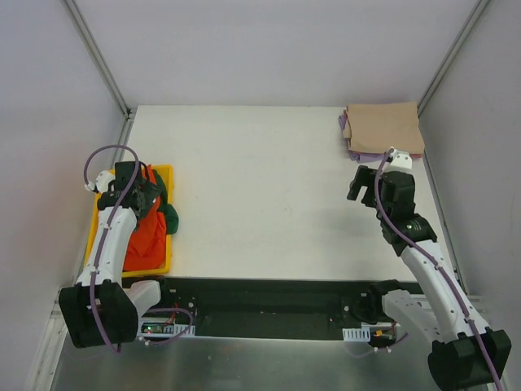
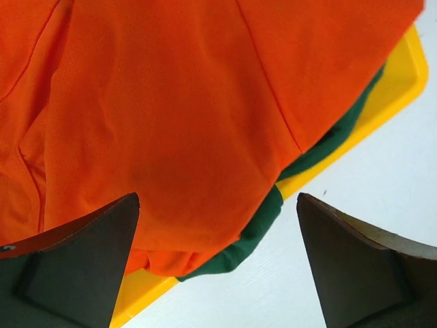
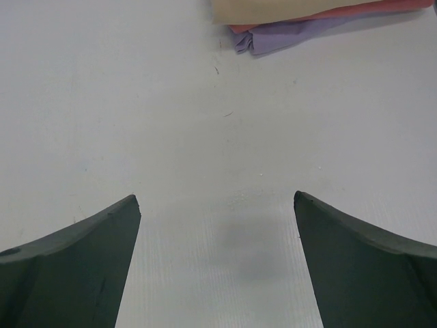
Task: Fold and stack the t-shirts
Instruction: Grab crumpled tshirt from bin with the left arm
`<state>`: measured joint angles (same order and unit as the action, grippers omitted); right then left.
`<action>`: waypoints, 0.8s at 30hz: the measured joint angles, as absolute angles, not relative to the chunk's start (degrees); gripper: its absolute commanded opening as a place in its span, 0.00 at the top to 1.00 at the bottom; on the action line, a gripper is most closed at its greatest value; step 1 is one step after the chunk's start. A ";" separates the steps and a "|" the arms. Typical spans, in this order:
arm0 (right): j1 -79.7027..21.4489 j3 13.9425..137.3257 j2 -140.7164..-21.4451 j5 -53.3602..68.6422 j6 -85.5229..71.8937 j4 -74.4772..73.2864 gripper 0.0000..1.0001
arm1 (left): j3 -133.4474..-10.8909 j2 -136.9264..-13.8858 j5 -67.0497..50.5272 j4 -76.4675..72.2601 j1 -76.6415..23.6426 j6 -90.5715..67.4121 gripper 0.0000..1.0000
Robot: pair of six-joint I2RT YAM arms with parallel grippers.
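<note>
The orange-red t-shirt [image 1: 145, 236] lies crumpled in the yellow tray on top of the dark green t-shirt [image 1: 168, 218]. My left gripper [image 1: 140, 189] hangs just above them, open and empty. In the left wrist view [image 2: 217, 199] the orange-red shirt [image 2: 171, 116] fills the frame and the green shirt [image 2: 263, 229] peeks out under it. The folded tan t-shirt [image 1: 383, 126] tops a stack at the far right corner, with the pale purple t-shirt [image 1: 358, 151] below. My right gripper [image 1: 363, 184] is open and empty over bare table, short of that stack [image 3: 215, 198]. The tan [image 3: 273, 8] and purple [image 3: 287, 33] edges show ahead.
The yellow tray [image 1: 165, 171] sits at the table's left edge; its rim also shows in the left wrist view [image 2: 403, 75]. A thin reddish layer [image 3: 369, 12] shows between the tan and purple cloth. White table [image 1: 260, 195] spans between tray and stack. Grey walls enclose three sides.
</note>
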<state>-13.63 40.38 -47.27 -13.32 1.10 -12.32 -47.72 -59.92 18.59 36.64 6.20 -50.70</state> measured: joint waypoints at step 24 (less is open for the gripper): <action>-13.63 40.91 -50.98 -12.56 2.22 -13.89 0.04 | -44.75 -58.70 13.63 31.70 10.61 -47.99 1.00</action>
